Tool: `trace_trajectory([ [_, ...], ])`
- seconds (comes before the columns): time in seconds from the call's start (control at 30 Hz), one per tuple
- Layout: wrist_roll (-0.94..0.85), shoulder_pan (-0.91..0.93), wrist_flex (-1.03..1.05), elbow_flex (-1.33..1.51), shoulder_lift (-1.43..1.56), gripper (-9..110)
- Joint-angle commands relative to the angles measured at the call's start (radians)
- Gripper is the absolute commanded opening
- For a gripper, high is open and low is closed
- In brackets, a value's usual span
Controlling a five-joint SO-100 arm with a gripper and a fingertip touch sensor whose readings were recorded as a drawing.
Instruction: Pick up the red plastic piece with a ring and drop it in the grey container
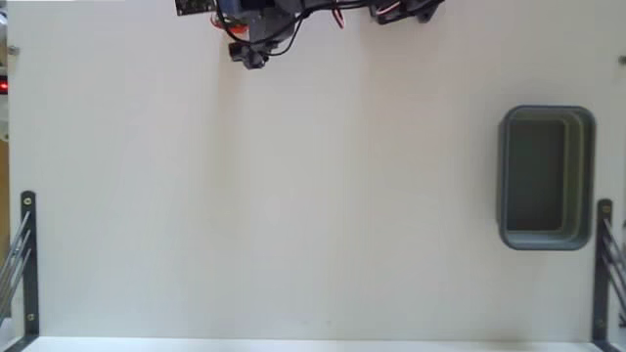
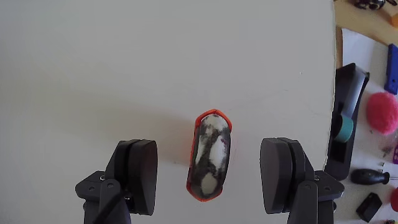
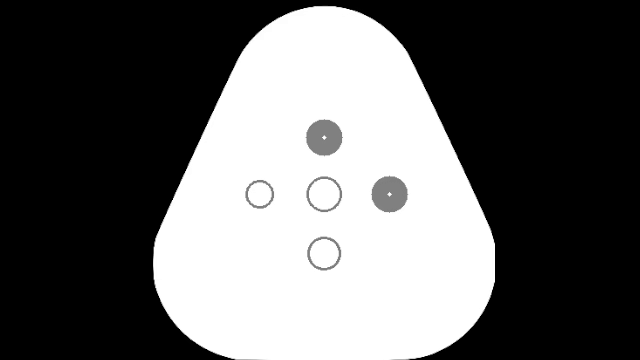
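In the wrist view the red plastic piece (image 2: 210,155) lies on the white table, an oblong with a red-orange rim and a mottled grey-white face. My gripper (image 2: 209,169) is open and straddles it, one dark finger (image 2: 138,174) to its left and one to its right, with a gap on each side. The grey container (image 1: 546,176) stands at the right of the fixed view, far from the arm (image 1: 256,29) at the top edge. In that fixed view the red piece shows only partly, beside the arm.
In the wrist view the table ends at the right (image 2: 333,93). Beyond that edge lie a black tool (image 2: 347,118), a pink ball (image 2: 382,112) and small parts. In the fixed view, metal brackets stand at the lower left (image 1: 27,264) and lower right (image 1: 603,269).
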Motion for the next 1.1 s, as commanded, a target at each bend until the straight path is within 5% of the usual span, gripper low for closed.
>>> trace_trajectory([
  [0.0,0.005,0.023,-0.016,0.002,0.051,110],
  [1.07,0.005,0.023,-0.067,0.048,0.046,110],
])
